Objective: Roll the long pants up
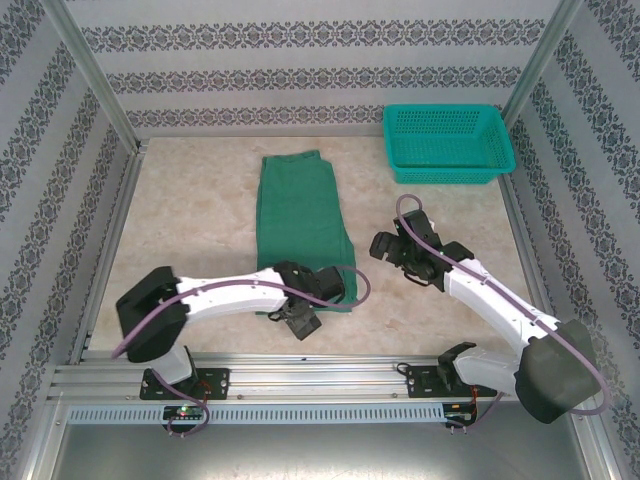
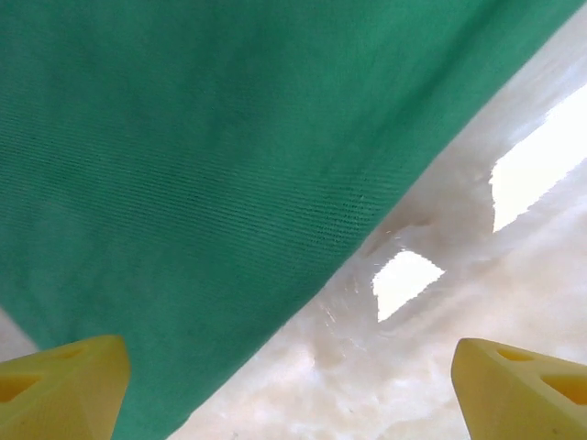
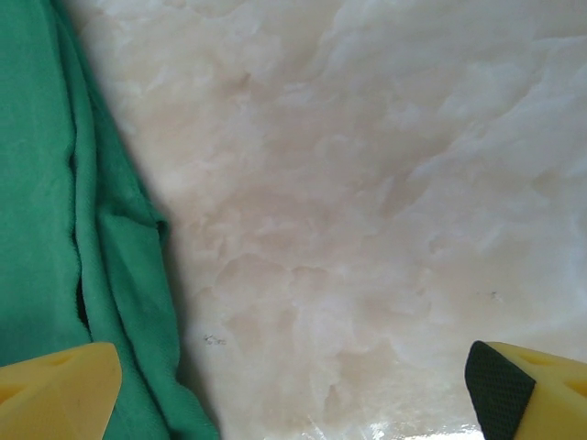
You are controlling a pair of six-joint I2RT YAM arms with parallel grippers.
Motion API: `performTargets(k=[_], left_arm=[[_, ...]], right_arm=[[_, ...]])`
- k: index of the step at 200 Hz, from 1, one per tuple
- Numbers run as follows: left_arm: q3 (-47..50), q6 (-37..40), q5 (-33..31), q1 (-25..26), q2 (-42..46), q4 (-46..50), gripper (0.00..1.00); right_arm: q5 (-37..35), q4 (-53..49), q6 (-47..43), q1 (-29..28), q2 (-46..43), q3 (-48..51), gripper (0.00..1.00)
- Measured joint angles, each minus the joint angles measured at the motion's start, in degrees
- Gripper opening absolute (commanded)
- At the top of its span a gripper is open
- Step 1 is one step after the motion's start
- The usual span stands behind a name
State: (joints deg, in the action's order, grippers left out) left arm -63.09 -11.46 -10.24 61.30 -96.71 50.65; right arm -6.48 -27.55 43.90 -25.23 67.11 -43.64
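The long pants (image 1: 300, 210) lie flat on the table as a narrow dark green strip running from the back toward the near edge. My left gripper (image 1: 328, 285) hovers low over their near end, open. In the left wrist view the pants (image 2: 202, 165) cover the upper left, and the gripper (image 2: 293, 394) straddles their edge: one yellow fingertip (image 2: 64, 390) over cloth, the other (image 2: 523, 390) over bare table. My right gripper (image 1: 392, 246) is open just right of the pants. Its wrist view has the folded cloth edge (image 3: 83, 238) at left and nothing between the fingers of the gripper (image 3: 293, 394).
A teal mesh basket (image 1: 447, 172) stands at the back right corner. Patterned walls and metal posts (image 1: 100, 90) close in the marble tabletop (image 1: 190, 230). An aluminium rail (image 1: 300, 380) runs along the near edge by the arm bases.
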Motion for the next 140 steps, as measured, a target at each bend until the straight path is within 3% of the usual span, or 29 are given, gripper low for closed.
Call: performTargets(k=[47,83,99,117,140], left_arm=[[-0.2,1.0,-4.9,0.1,-5.0,-0.1,0.92],[-1.8,1.0,-7.4,-0.3,-7.1,-0.2,0.86],[-2.4,1.1,-7.3,-0.2,-7.8,0.0,0.69],[-3.0,0.8,-8.2,-0.7,-8.9,-0.5,0.37],[-3.4,0.9,-8.3,-1.1,-9.3,-0.5,0.22]], right_arm=[[1.3,1.1,0.1,0.0,0.0,1.0,0.98],[1.7,1.7,0.5,0.0,0.0,2.6,0.98],[1.9,1.7,0.7,0.0,0.0,3.0,0.97],[1.9,1.8,0.7,0.0,0.0,3.1,0.97],[1.9,1.8,0.7,0.0,0.0,3.1,0.96]])
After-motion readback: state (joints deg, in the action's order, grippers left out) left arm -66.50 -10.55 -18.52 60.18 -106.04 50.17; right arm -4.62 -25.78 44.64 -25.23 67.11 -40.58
